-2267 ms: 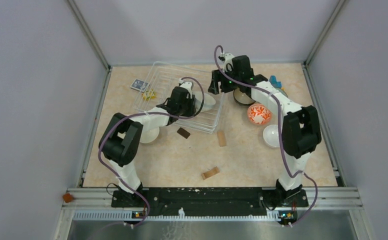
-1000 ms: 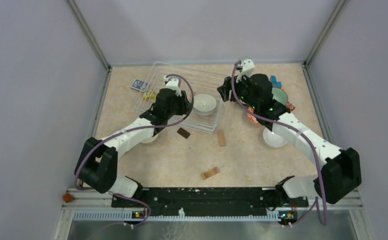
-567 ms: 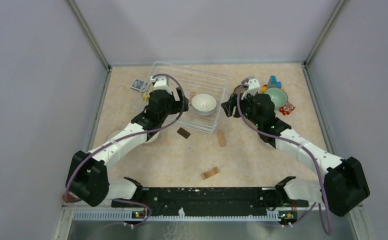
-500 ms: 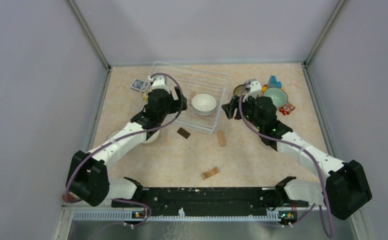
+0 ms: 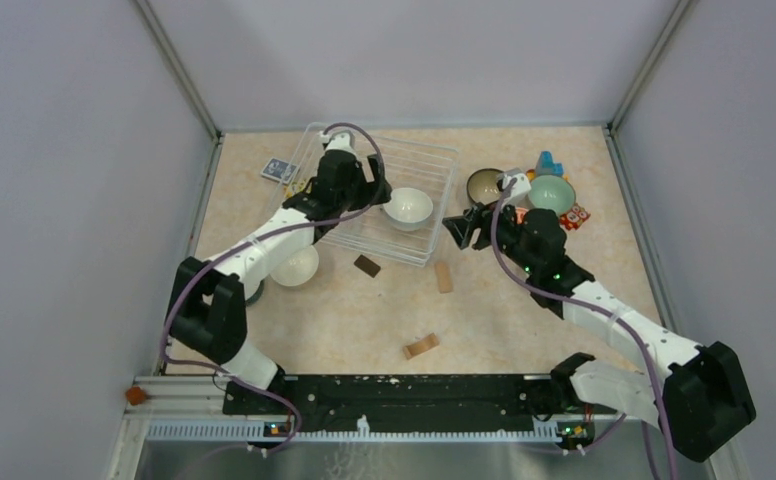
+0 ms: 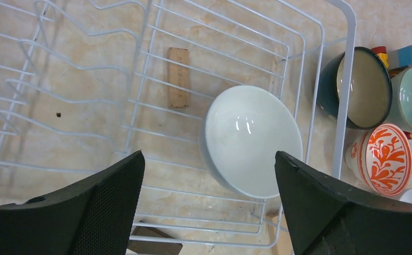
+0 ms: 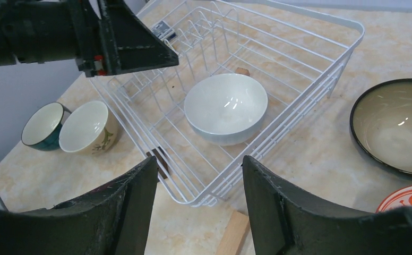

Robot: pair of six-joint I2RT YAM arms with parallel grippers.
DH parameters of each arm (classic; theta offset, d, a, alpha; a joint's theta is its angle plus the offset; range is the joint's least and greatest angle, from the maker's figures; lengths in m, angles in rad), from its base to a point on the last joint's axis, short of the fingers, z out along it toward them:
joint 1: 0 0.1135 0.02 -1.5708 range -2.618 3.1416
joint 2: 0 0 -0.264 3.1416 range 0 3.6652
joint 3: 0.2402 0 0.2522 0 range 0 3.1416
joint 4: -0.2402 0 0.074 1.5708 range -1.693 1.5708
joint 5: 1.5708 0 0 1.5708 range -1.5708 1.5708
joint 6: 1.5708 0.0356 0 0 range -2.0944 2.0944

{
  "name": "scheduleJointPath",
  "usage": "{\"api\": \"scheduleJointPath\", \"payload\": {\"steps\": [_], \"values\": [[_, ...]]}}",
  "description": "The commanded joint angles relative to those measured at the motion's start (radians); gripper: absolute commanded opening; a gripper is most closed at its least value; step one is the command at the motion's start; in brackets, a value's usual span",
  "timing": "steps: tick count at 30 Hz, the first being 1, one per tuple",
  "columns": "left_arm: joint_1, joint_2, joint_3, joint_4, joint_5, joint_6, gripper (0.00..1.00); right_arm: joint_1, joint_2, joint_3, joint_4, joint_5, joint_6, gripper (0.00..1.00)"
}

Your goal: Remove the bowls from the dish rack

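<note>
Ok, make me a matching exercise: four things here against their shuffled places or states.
1. plain white round ceramic bowl
2. white ceramic bowl with orange-red pattern
3. dark teal-and-white ceramic bowl
4. left gripper

A. on the table beside a cream bowl
B. inside the white wire dish rack
C. open, above that rack
D. on the table beside a dark-rimmed beige bowl

Pairs: 1-B, 2-D, 3-A, 4-C.

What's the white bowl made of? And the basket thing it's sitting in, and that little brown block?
white bowl: likely glazed ceramic; bright, shiny light spots show inside it.
dish rack: thin bent wire, probably metal with a smooth white coating.
small block: looks like bare wood, tan and matte, with no shine.
</note>
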Motion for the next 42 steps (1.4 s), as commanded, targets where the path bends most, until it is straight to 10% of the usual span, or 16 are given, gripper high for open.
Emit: {"api": "scheduleJointPath", "payload": {"steps": [1,29,42], "values": [[-0.003,0.078,0.105,-0.086,0.043,-0.051,0.94,-0.002,-0.039,-0.004,0.063,-0.007,0.01,0.6],[-0.019,0.264,0.131,-0.065,0.093,-0.137,0.67,-0.003,-0.068,-0.018,0.053,0.029,-0.006,0.6],[-0.019,0.178,0.114,-0.058,-0.021,-0.089,0.0,-0.002,-0.064,-0.018,0.05,0.034,-0.01,0.6]]}}
